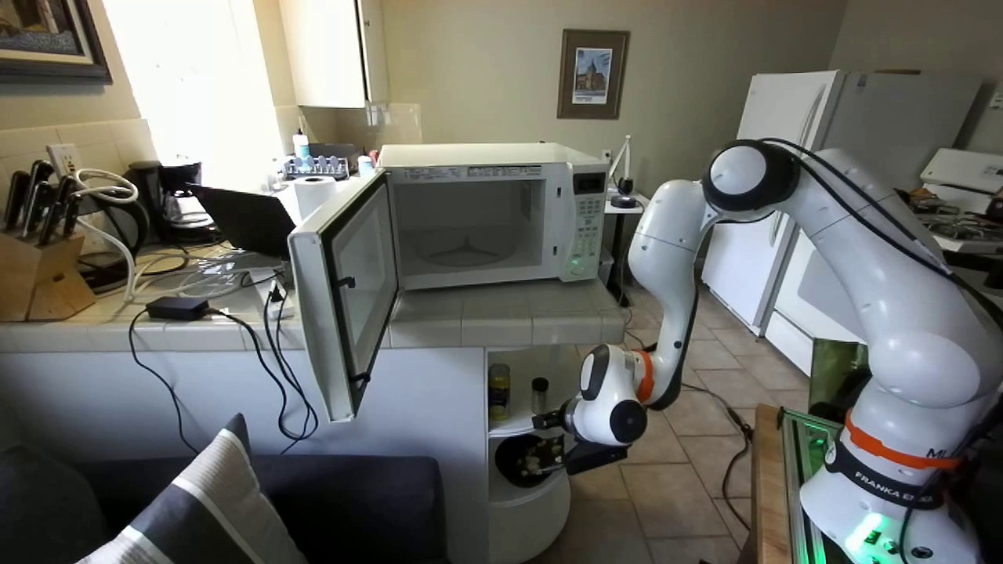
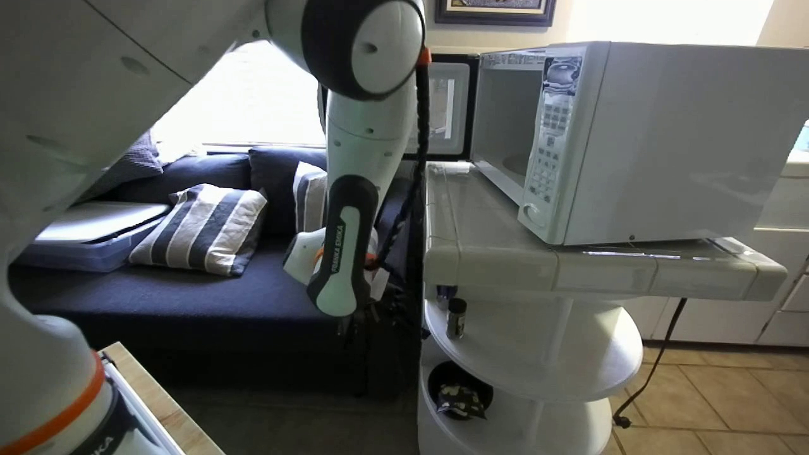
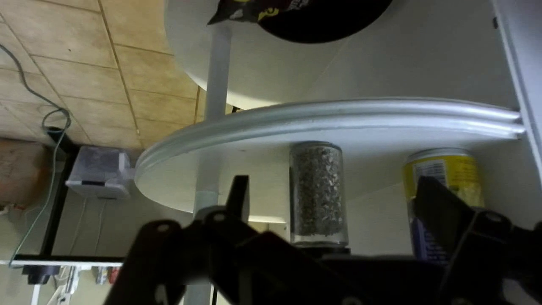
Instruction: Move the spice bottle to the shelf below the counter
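Observation:
The spice bottle [image 1: 540,398] is clear glass with dark flakes and a black lid. It stands upright on the upper shelf [image 2: 550,360] under the tiled counter [image 1: 501,327]; it also shows in an exterior view [image 2: 456,319]. A lower shelf [image 2: 524,433] lies beneath. The wrist view is upside down; there the bottle [image 3: 318,195] appears between my spread fingers. My gripper [image 1: 547,445] is open and empty in front of the shelves; in the wrist view [image 3: 334,185] its body covers the lid partly. How far the fingers are from the bottle is unclear.
A yellow can [image 3: 463,173] stands beside the bottle, behind one finger. A black bowl [image 2: 483,387] with a snack bag [image 2: 459,401] sits on the lower shelf. A support post [image 3: 216,80] joins the shelves. A microwave [image 1: 478,211] with open door [image 1: 313,258] stands on the counter.

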